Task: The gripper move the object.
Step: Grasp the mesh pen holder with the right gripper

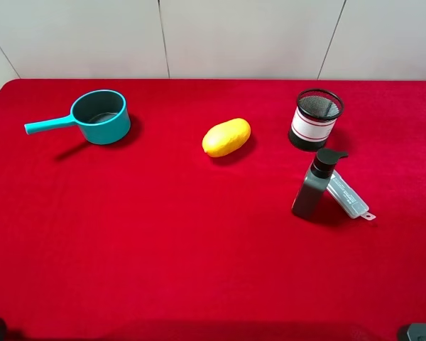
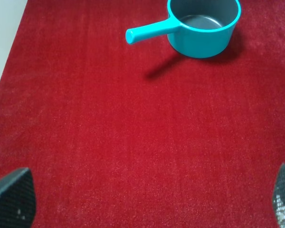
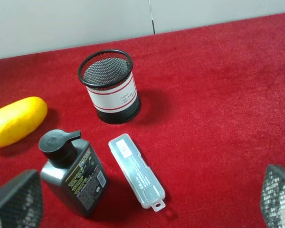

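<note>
From above, the mesh cup [image 1: 316, 119] stands upright at the far right of the red cloth [image 1: 163, 249], with the pump bottle [image 1: 314, 185] and clear case [image 1: 348, 195] just before it, a yellow fruit [image 1: 226, 137], perhaps a lemon, to its left, and the teal pot [image 1: 99, 117] well apart. Left wrist: the left gripper [image 2: 147, 199] is spread wide, holding nothing. Right wrist: the right gripper [image 3: 147, 199] is likewise wide and empty, with bottle and case between it and the cup.

Black mesh cup [image 1: 317, 119] (white label, red-edged) stands upright toward the red cloth's [image 1: 163, 234] back right.
</note>
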You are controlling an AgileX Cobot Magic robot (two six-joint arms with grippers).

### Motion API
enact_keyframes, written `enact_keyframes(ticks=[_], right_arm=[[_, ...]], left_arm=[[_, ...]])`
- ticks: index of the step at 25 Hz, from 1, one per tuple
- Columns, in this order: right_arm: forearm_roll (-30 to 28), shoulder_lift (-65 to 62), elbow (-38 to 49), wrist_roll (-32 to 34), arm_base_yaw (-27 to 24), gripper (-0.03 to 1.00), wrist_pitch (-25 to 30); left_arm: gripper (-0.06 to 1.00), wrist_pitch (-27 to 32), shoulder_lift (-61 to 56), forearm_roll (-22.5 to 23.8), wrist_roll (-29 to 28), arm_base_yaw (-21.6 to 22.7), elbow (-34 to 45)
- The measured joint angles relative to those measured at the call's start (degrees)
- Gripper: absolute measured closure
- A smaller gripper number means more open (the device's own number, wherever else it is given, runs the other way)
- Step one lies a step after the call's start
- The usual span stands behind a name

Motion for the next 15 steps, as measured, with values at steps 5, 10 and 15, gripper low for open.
enact_keyframes(ticks=[5,10,15], right_arm=[[0.00,0.00,0.00,0.00,0.00,0.27,0.00],[0.00,0.00,0.00,0.00,0.00,0.27,0.00],[0.87,0.24,0.00,-0.28,0.00,0.27,-0.07]], left_arm=[[-0.05,0.00,0.00,0.00,0.00,0.00,0.00],[-0.05,0.00,0.00,0.00,0.00,0.00,0.00],[-0.05,0.00,0.00,0.00,0.00,0.00,0.00]])
